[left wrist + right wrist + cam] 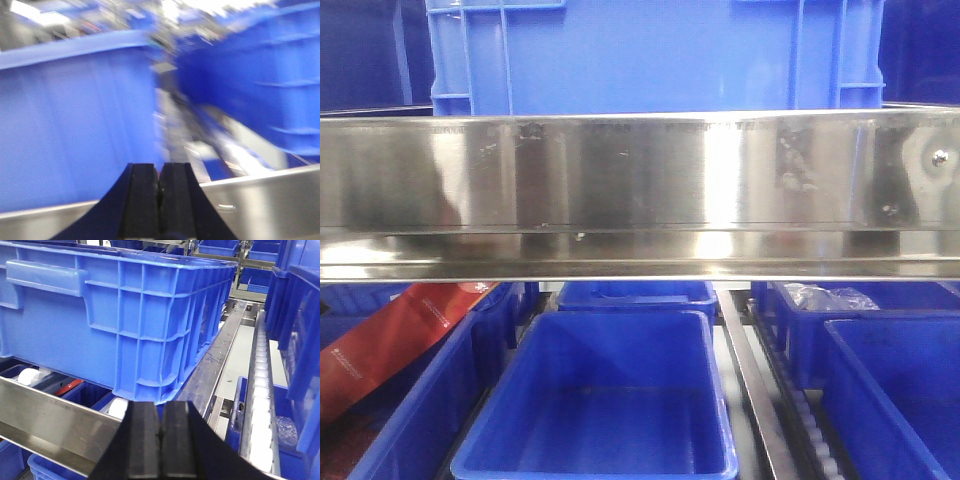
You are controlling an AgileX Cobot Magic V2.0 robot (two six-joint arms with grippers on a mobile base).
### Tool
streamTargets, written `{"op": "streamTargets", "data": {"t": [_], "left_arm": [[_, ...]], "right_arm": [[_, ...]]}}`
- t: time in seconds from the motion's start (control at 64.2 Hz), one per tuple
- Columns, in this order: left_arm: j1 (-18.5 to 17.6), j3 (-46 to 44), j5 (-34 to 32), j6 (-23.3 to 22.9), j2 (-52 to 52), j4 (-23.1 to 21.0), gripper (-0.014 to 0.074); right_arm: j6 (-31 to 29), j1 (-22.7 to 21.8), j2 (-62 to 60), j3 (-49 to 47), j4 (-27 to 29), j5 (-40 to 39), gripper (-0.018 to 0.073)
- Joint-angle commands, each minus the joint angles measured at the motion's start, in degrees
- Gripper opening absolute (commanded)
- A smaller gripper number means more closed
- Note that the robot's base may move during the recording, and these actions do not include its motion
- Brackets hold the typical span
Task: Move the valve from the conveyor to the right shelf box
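Front-facing view: right shelf's steel rail [640,190] spans blue bins [605,400]; valve out of sight, conveyor visible at lower right. Left gripper [159,190] and right gripper [160,435] both have fingers pressed together, holding nothing, each beside a blue crate [125,315].

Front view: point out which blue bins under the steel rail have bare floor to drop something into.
The middle bin below the steel rail shows a bare floor. The right bin looks bare too, though cut off by the frame. The left bin is crowded by a red package; the rear right bin holds a clear bag.
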Motion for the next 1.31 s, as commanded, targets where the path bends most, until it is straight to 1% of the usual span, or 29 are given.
{"op": "streamTargets", "data": {"t": [0.0, 0.031, 0.093, 0.125, 0.14, 0.249, 0.389, 0.545, 1.292], "left_arm": [[2.35, 3.37, -2.78, -4.72, -3.51, -0.9, -0.0111], [2.76, 4.56, -2.78, -5.61, -4.58, -0.9, -0.0111], [3.07, 4.92, -2.93, -5.61, -5.31, -0.9, -0.0111], [3.07, 4.92, 0.42, -5.61, -5.31, -0.9, -0.0111], [3.07, 4.92, 1.01, -5.61, -5.31, -0.9, -0.0111], [3.07, 4.92, 2.46, -5.61, -5.31, -0.9, -0.0111], [3.07, 4.92, 2.07, -5.61, -5.31, -0.9, -0.0111], [3.07, 4.92, -0.7, -5.61, -5.31, -0.9, -0.0111], [3.07, 4.92, -0.7, -5.61, -5.31, -0.9, -0.0111]], "right_arm": [[-0.01, 0.03, -0.34, 0.16, -0.59, -1.3, -0.0162], [-0.01, 0.03, -0.34, 0.16, -0.59, -1.3, -0.0162], [-0.01, 0.03, -0.34, 0.16, -0.59, -1.3, -0.0162], [-0.01, 0.03, -0.34, 0.16, -0.59, -1.3, -0.0162], [-0.01, 0.03, -0.34, 0.16, -0.59, -1.3, -0.0162], [-0.01, 0.03, -0.34, 0.16, -0.59, -1.4, -0.0162], [-0.01, 0.03, -0.34, 0.16, -0.59, -1.4, -0.0162], [-0.01, 0.03, -0.34, 0.16, -0.59, -1.4, -0.0162], [-0.01, 0.03, -0.34, 0.16, -0.59, -1.4, -0.0162]]}}
